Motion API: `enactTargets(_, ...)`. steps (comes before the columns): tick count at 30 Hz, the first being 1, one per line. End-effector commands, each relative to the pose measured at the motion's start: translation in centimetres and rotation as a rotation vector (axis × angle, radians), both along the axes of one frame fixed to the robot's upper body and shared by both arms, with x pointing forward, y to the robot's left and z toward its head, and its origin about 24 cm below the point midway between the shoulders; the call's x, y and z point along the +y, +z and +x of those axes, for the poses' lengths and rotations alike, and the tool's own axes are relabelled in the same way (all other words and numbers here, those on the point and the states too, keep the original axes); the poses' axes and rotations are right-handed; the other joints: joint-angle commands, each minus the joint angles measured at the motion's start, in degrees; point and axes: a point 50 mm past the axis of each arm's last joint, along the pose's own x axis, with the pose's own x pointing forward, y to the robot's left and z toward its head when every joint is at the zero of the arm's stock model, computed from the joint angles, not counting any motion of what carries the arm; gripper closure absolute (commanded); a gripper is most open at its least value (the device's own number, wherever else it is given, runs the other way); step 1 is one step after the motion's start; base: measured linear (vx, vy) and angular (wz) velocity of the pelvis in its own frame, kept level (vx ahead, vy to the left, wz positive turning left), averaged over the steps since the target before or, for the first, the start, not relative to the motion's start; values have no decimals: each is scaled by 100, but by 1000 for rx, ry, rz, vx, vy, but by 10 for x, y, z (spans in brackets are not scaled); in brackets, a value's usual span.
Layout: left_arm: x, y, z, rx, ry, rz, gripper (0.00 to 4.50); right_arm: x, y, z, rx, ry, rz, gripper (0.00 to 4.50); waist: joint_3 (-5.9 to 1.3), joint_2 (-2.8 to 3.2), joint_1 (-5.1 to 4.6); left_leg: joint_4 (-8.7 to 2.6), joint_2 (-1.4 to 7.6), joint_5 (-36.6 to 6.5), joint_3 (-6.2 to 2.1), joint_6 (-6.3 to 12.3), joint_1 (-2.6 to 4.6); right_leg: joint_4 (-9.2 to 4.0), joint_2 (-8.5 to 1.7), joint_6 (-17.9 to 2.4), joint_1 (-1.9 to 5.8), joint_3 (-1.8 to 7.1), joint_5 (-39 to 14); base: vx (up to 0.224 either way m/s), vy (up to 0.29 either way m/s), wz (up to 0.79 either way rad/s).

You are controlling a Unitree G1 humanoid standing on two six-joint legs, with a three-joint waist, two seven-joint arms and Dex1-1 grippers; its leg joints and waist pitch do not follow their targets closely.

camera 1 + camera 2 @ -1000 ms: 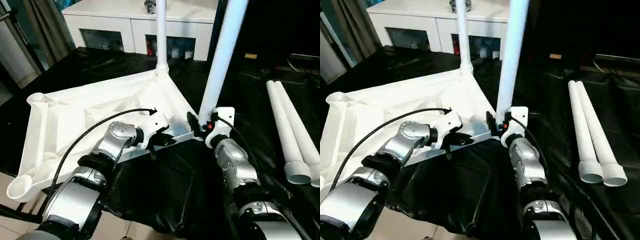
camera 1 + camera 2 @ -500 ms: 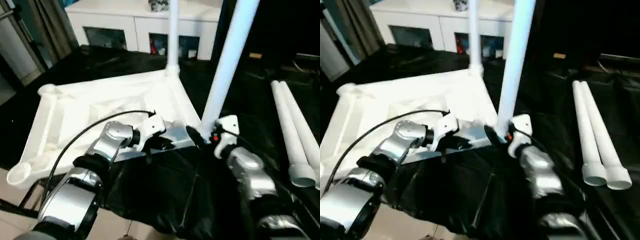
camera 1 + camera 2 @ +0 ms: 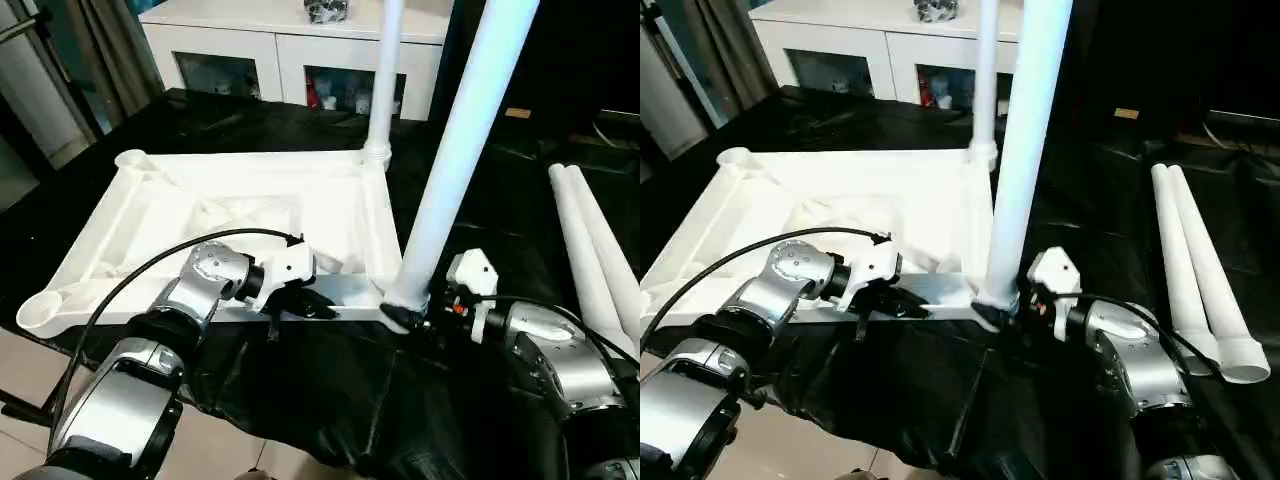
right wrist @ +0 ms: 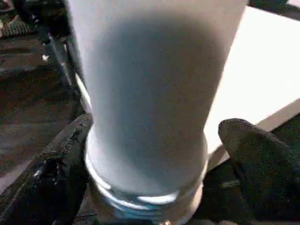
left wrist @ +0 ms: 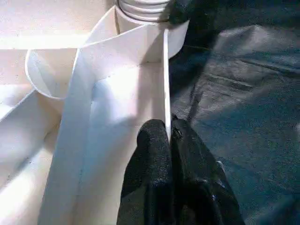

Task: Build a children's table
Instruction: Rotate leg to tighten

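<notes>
**Two legs up, two still lying on the black cloth**

The black sheeting [image 3: 300, 400] covers the whole work surface and hangs in folds at the near edge. On it lies the white plastic tabletop [image 3: 200, 215], underside up, its ribs and rounded corner sockets showing; its near-left socket sits over the edge of the sheeting.

Behind stands a white glass-doored cabinet [image 3: 290, 45]; its contents are too dim to make out, and so is the small object on top.

A near leg [image 3: 455, 165] rises steeply from the near-right corner socket, leaning a little, its top cut off by the picture. A far leg [image 3: 383, 80] stands in the far-right socket, also cut off above. Two spare legs [image 3: 590, 260] lie side by side on the sheeting to the right, well apart from the tabletop, flared ends toward the robot.

The right end effector [image 4: 150, 154] sits at the base of the near leg, a black finger [image 4: 65, 154] on either side. Whether the fingers press the tube I cannot tell.

The left end effector [image 5: 168, 136] is clenched on the thin upright rim of the tabletop's near edge, just beside that same socket.
</notes>
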Motion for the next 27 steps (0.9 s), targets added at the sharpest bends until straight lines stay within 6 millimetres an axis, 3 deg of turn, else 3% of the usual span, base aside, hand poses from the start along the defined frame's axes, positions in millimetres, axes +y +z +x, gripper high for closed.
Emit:
enactTargets(1, 4, -10, -8, 38, -72, 73, 450, 3, 5, -2, 1, 65, -39, 41, -371, -97, 17, -317, 108, -889, 10, 575, -11, -372, -354, -1361, 364, 200, -958, 0, 0, 0)
enactTargets(9, 6, -11, -11, 49, -103, 89, 450, 7, 4, -6, 31, 112, -30, 86, -385, -90, 30, -297, 121, -751, 8, 636, -28, -349, -364, -1385, 353, 190, -830, 0, 0, 0)
enactTargets(12, 6, -12, -11, 54, -100, 88, 450, 8, 2, -8, 47, 111, -10, 122, -382, -95, 33, -295, 115, -755, 10, 639, -32, -351, -362, -1387, 360, 191, -808, 0, 0, 0)
enactTargets(17, 1, -10, -6, 67, -20, 47, 450, 16, 0, -10, 77, 47, 69, 162, -381, -80, 41, -300, 115, -803, 7, 588, -22, -361, -365, -1362, 346, 186, -930, 0, 0, 0)
enactTargets(19, -4, -9, 1, 55, 75, 32, 450, 22, -5, -4, 62, -70, 96, 170, -364, -85, 28, -314, 112, -883, 8, 512, -17, -379, -371, -1322, 334, 191, -1124, 0, 0, 0)
enactTargets(21, -11, -7, 8, 33, 161, 13, 450, 28, -10, 2, 49, -197, 105, 172, -333, -80, -15, -337, 91, -1144, 6, 344, 4, -433, -380, -1228, 298, 189, -1636, 0, 0, 0)
enactTargets(22, -16, -6, 10, 44, 198, -13, 450, 33, -13, 5, 40, -256, 114, 173, -321, -115, -28, -359, 75, -1275, -10, 261, 12, -478, -378, -1072, 312, 180, -2056, 0, 0, 0)
enactTargets(23, -17, -5, 11, 47, 208, -19, 450, 35, -14, 6, 38, -274, 116, 173, -316, -99, -43, -376, 72, -1274, -21, 209, -2, -473, -382, -994, 314, 183, -2175, 0, 0, 0)
enactTargets(24, -21, -5, 12, 41, 228, -28, 450, 39, -17, 8, 42, -325, 114, 173, -318, -129, -57, -382, 77, -1271, -26, 200, -7, -482, -388, -968, 312, 185, -2193, 0, 0, 0)
enactTargets(27, -39, -4, 15, 18, 300, -56, 450, 63, -25, 14, 65, -473, 147, 174, -307, -89, -105, -393, 73, -1408, -27, 162, 17, -498, -385, -950, 274, 201, -2186, 0, 0, 0)
